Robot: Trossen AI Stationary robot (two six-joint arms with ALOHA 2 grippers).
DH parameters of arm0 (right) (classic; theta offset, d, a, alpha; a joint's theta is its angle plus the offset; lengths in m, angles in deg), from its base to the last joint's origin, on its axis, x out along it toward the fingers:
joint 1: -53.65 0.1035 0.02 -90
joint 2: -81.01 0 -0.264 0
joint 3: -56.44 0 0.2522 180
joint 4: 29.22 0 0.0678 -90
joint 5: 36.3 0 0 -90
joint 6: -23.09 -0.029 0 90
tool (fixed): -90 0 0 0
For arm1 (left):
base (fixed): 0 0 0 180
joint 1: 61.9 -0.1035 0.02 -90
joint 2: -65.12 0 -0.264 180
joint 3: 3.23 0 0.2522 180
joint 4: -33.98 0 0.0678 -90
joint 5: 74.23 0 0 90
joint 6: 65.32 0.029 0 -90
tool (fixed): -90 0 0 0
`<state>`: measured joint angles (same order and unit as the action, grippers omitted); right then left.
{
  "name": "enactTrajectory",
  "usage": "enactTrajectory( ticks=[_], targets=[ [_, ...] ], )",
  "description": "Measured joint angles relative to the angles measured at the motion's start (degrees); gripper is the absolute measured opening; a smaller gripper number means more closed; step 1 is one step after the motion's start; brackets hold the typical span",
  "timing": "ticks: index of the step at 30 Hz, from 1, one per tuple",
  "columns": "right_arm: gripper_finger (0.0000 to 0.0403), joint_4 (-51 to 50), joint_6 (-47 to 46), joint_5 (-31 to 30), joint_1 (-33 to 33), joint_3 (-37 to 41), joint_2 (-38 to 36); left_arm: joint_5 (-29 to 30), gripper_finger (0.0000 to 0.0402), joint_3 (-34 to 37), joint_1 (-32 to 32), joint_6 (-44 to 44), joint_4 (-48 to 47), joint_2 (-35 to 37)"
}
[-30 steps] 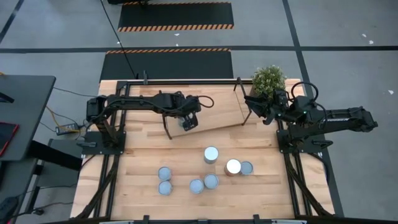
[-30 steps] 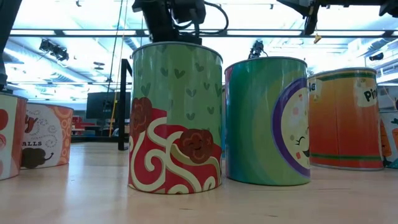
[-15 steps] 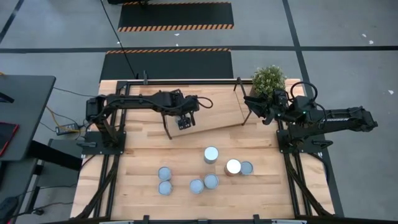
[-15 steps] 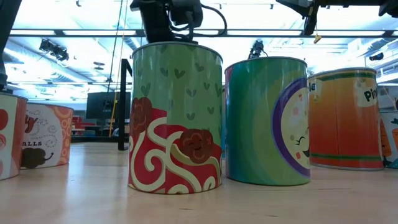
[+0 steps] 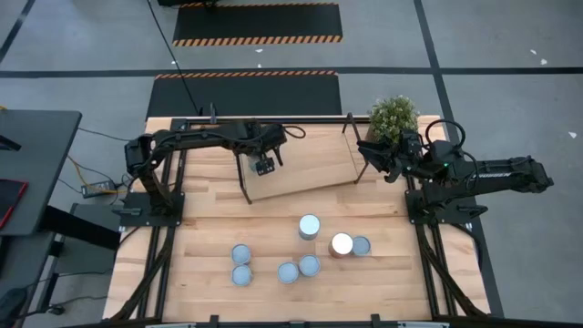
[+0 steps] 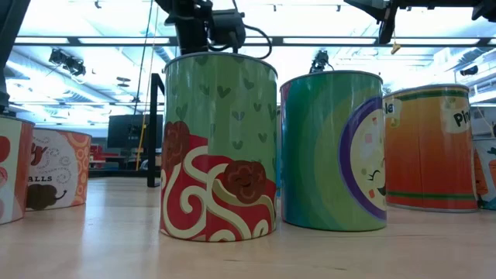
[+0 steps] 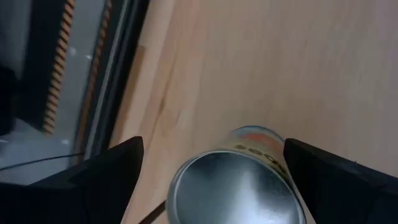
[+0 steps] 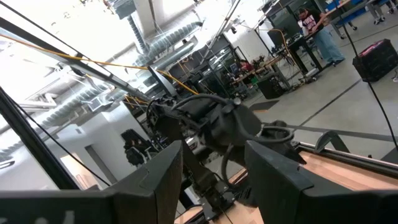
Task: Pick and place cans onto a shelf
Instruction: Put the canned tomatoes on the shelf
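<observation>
My left gripper [image 5: 264, 167] is over the left part of the slanted light-wood shelf [image 5: 314, 159] and is open around a can [image 7: 235, 186] with a silvery top and an orange label. My right gripper [image 5: 369, 150] waits open and empty at the shelf's right end, beside the potted plant [image 5: 393, 116]. Several cans stand upright on their bottoms on the tabletop nearer the front: one [image 5: 310, 226] in the middle, a pair [image 5: 342, 243] to its right and others [image 5: 241, 254] to the left. The low view shows a green-and-red can [image 6: 219, 147], a teal can [image 6: 333, 151] and an orange can [image 6: 430, 147]. My left gripper has the can between its two fingers [image 7: 118, 174], which stand on opposite sides of the can's wall near its top rim [image 7: 273, 163]. The fingers come from above, pointing down. The silvery top faces the wrist camera. Whether the can's bottom rests on the board I cannot tell.
Thin black rod frames stand at the shelf's left end [image 5: 244, 178] and right end [image 5: 357, 155]. A black rail [image 5: 273, 119] runs along the table's far edge. Bare tabletop lies between the shelf and the standing cans.
My left gripper has gone toward the table's far edge and a little toward its left edge, staying open over the shelf's left part. The standing cans have stayed where they were.
</observation>
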<state>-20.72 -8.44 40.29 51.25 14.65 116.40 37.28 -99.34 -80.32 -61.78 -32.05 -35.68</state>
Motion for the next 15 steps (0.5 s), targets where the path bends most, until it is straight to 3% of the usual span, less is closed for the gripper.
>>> enactTrajectory(
  ticks=[5,10,15],
  targets=[
    [0.0181,0.00,-0.42,0.02,0.02,0.00,0.00,-3.83,0.0389,-0.28,0.68,1.24,-1.47,1.04],
    [0.0181,0.00,-0.37,0.02,0.00,0.00,0.08,-1.59,0.0388,-0.28,3.37,5.25,-5.05,1.82],
    [0.0181,-0.02,-0.14,-0.20,-0.04,0.00,0.35,5.65,0.0388,-0.30,5.70,10.32,-8.36,1.56]
  ],
)
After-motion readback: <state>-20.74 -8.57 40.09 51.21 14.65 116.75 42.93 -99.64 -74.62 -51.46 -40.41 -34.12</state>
